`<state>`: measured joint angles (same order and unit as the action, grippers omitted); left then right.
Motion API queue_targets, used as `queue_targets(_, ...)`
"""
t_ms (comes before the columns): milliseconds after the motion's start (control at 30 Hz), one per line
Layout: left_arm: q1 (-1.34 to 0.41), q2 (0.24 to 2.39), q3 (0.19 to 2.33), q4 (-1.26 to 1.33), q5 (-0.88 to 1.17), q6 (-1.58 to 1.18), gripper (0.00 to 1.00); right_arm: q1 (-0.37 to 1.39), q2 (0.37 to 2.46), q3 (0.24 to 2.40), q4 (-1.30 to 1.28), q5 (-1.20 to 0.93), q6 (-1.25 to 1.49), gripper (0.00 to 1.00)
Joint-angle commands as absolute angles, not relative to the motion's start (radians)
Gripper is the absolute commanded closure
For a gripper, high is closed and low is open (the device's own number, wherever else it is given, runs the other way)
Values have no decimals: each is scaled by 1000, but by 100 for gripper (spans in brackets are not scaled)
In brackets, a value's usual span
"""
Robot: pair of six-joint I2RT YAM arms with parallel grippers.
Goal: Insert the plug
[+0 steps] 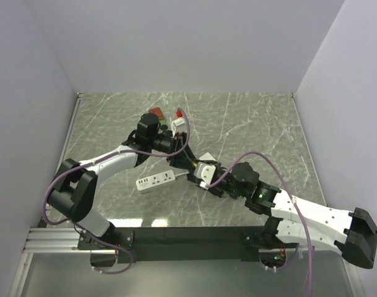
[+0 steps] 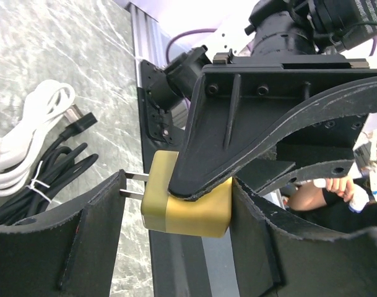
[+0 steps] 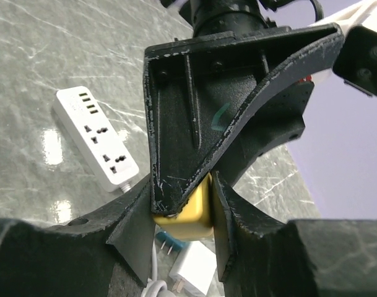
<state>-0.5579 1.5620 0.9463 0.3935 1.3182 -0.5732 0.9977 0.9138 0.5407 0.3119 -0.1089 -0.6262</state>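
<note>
A coiled white cable (image 2: 33, 124) lies beside a bundled black cable (image 2: 52, 170) on the marble table (image 2: 64, 49), perhaps touching.

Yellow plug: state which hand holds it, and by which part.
Both. The right hand pinches the yellow plug by its body's sides; the left hand spans it lengthwise, prongs toward one finger.

I was working in a lab test cell: plain white walls (image 1: 176, 43) boxed a marble-patterned table (image 1: 256, 117), with an aluminium rail (image 1: 52, 238) along its near edge.

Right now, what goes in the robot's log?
yellow plug: held in air | left gripper: gripping it | right gripper: gripping it | power strip: plug not in
</note>
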Motion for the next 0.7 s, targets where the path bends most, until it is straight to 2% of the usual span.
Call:
queue_targets(0, -572, 1485, 948, 440, 1319, -543, 57, 1002, 957, 601, 311, -2, -574, 98)
queue_targets(33, -566, 1471, 951, 421, 1303, -516, 54, 1002, 962, 606, 317, 24, -565, 100)
queue_targets(67, -555, 1465, 951, 410, 1264, -509, 44, 1002, 972, 615, 319, 49, -552, 100)
queue_targets(100, -548, 1456, 943, 403, 1229, -512, 31, 1002, 974, 618, 321, 93, -536, 100)
queue_targets(133, -532, 1442, 939, 397, 1200, -503, 11, 1000, 973, 620, 337, 113, -523, 100)
queue_targets(167, -526, 1439, 934, 393, 1149, -499, 1, 1002, 962, 623, 339, 124, -500, 100)
queue_targets(467, -474, 1465, 927, 371, 968, -493, 0, 997, 864, 607, 357, 155, -401, 100)
queue_targets(667, -388, 1390, 844, 440, 703, -494, 0, 974, 926, 658, 363, 190, -296, 100)
